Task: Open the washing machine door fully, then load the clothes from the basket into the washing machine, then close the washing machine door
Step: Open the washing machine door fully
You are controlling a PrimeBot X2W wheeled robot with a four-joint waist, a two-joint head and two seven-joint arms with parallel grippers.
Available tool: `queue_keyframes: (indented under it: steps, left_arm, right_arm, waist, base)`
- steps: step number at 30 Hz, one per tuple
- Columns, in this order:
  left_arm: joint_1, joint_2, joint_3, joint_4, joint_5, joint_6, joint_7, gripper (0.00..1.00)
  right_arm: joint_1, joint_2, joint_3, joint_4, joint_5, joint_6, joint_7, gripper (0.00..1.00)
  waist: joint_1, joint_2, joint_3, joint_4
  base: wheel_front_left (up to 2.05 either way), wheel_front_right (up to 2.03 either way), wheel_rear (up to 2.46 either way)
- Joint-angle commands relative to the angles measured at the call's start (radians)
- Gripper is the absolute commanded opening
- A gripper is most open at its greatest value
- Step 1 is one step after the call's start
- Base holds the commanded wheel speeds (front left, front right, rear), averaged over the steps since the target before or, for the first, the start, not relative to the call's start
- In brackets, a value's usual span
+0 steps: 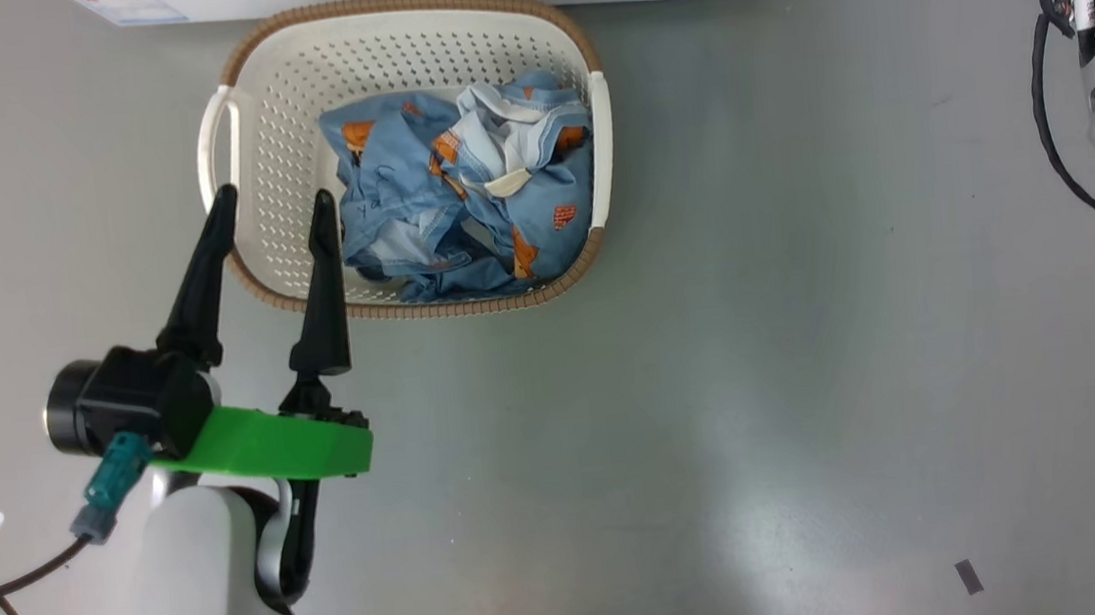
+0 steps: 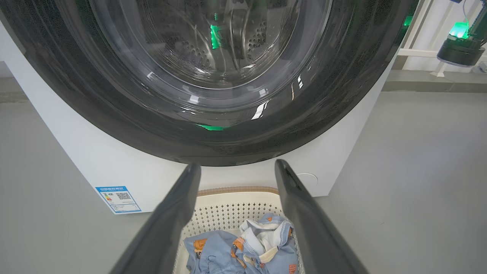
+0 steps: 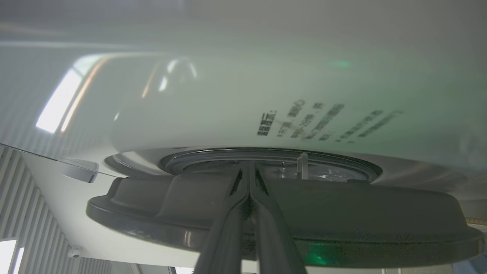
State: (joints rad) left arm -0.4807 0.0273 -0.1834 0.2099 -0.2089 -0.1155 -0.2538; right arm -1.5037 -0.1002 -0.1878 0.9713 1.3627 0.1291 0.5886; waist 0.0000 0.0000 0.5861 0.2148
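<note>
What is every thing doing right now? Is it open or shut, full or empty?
Washing machine door: not swung open, faces front; latched or slightly ajar, cannot tell.
Basket: upright, not empty.
Clothes: crumpled inside the basket, none loaded yet.
Left end effector: open, empty, by the basket's left side.
Right end effector: shut, tips at the door's rim.

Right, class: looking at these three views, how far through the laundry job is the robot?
Done: nothing visible yet. In hand: opening. The washing machine door covers the drum, with the right gripper, shut, at its dark rim; I cannot tell if it is ajar. Left: loading the clothes, all in the basket by the open, empty left gripper, then closing.
</note>
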Motion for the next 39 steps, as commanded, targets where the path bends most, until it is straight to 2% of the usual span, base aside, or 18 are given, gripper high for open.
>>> queue_keyframes:
  steps: [1,12,22,29,39]
  left_arm:
    - [-0.010,0.023,0.027,-0.026,-0.007,0.012,-0.008,1.00]
    - [-0.018,0.023,0.024,-0.019,-0.016,0.020,-0.008,1.00]
    - [-0.018,0.023,0.025,-0.011,-0.019,0.027,-0.008,1.00]
    - [-0.011,0.023,0.027,-0.005,-0.016,0.030,-0.008,1.00]
    - [0.015,0.023,0.021,0.010,-0.022,0.036,-0.008,1.00]
  right_arm:
    - [-0.041,0.024,0.013,-0.013,-0.017,0.002,0.009,0.00]
    - [-0.084,0.026,0.031,0.029,-0.047,0.002,0.029,0.00]
    - [-0.053,0.023,0.045,0.037,-0.055,0.002,0.105,0.00]
    - [0.011,0.022,0.055,-0.001,-0.053,0.002,0.168,0.00]
    - [0.169,0.032,0.066,-0.122,-0.030,0.002,0.267,0.00]
  waist:
    - [0.0000,0.0000,0.012,0.007]
    - [0.0000,0.0000,0.020,0.011]
    - [0.0000,0.0000,0.011,0.013]
    - [0.0000,0.0000,-0.007,0.010]
    - [0.0000,0.0000,-0.061,0.005]
  base:
    - [0.00,0.00,0.00]
    - [0.00,0.00,0.00]
    - [0.00,0.00,0.00]
    - [0.00,0.00,0.00]
    - [0.00,0.00,0.00]
